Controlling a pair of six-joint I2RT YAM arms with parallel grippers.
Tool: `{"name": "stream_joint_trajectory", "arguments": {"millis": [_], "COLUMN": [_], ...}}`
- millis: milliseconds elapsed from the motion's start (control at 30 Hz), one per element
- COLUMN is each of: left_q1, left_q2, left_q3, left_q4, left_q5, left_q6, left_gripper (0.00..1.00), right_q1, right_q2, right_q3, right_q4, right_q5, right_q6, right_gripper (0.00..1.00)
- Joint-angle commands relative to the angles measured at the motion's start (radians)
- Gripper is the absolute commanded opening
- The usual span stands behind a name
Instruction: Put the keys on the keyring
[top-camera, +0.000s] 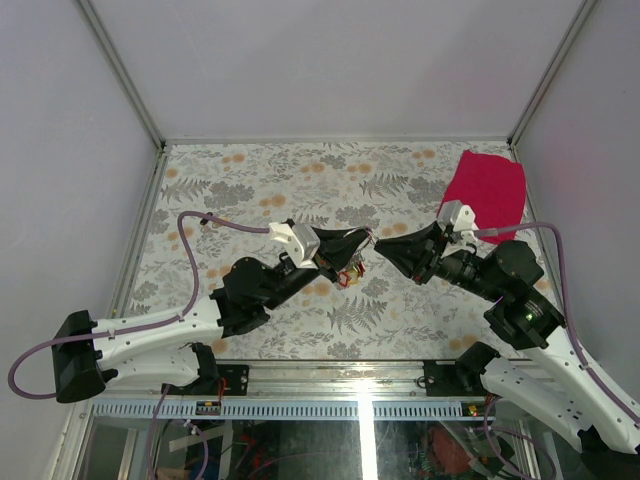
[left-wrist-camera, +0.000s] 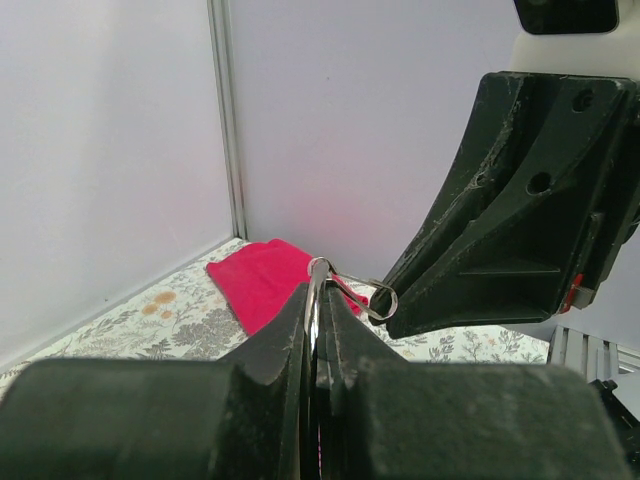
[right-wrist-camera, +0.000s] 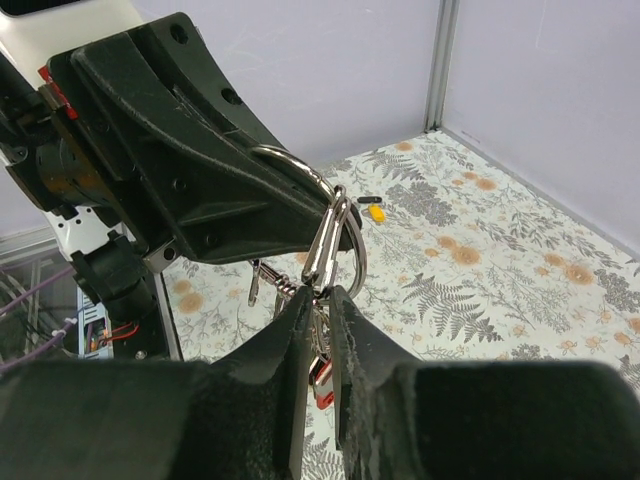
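- The left fingers and the right fingers meet tip to tip above the table. Both are on the one keyring, which bridges the small gap between them.
- Main risk, as I judge it: the wire is thin and shiny, and each pair of pads has only a sliver of it. A pull that runs off the ring's own plane could twist it free. It would then drop with the keys hanging just beneath the two tips.
- Second risk: the tips are almost touching. Closing in further could knock finger against finger and jolt the ring loose.
- Third: a yellow key lies on the table well beyond the right fingers, with a dark one just beside it. Neither is on the ring. Fetching one means one gripper letting go, and the ring would then hang from a single pinch.
- Left gripper: fully closed, gripping the keyring edge-on between its pads. The ring's top arc shows just above the tips.
- Right gripper: closed to a narrow slit, clamped on a silver loop that runs down into it (whether a key shank is caught there too, I cannot tell). A red key head hangs below, between these fingers.
- A red cloth lies beyond the left fingers, near the far wall.
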Motion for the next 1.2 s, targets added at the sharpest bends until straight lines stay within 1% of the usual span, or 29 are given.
{"name": "stream_joint_trajectory", "arguments": {"millis": [0,267,367,567,700,867,1033,1167], "left_q1": [0.005,0.005,0.005,0.007,0.006,0.005,0.005,0.006], "left_q2": [-0.019,-0.023,-0.025,-0.025,-0.031,-0.04,-0.042,-0.036], "left_q3": [0.033,0.029,0.029,0.026,0.025,0.025,0.028,0.031], "left_q4": [0.088,0.087,0.088,0.088,0.09,0.09,0.09,0.089], "left_q5": [-0.013,-0.013,-0.013,-0.014,-0.022,-0.041,-0.051,-0.052], "left_q6": [-0.015,-0.016,-0.016,-0.017,-0.014,0.002,0.015,0.018], "left_gripper": [0.0,0.0,0.0,0.0,0.0,0.0,0.0,0.0], "right_q1": [0.005,0.004,0.004,0.004,0.005,0.004,0.004,0.005], "right_q2": [-0.002,0.0,-0.001,-0.009,-0.023,-0.067,-0.096,-0.076], "right_q3": [0.009,0.011,0.011,0.013,0.017,0.023,0.01,0.011], "right_q4": [0.08,0.087,0.078,0.07,0.031,-0.061,-0.1,-0.07], "right_q5": [0.031,0.05,0.059,0.066,0.056,0.06,0.01,-0.088], "right_q6": [0.018,0.025,0.024,0.028,0.008,-0.042,-0.061,-0.039], "right_gripper": [0.17,0.16,0.2,0.21,0.31,0.34,0.34,0.31]}}
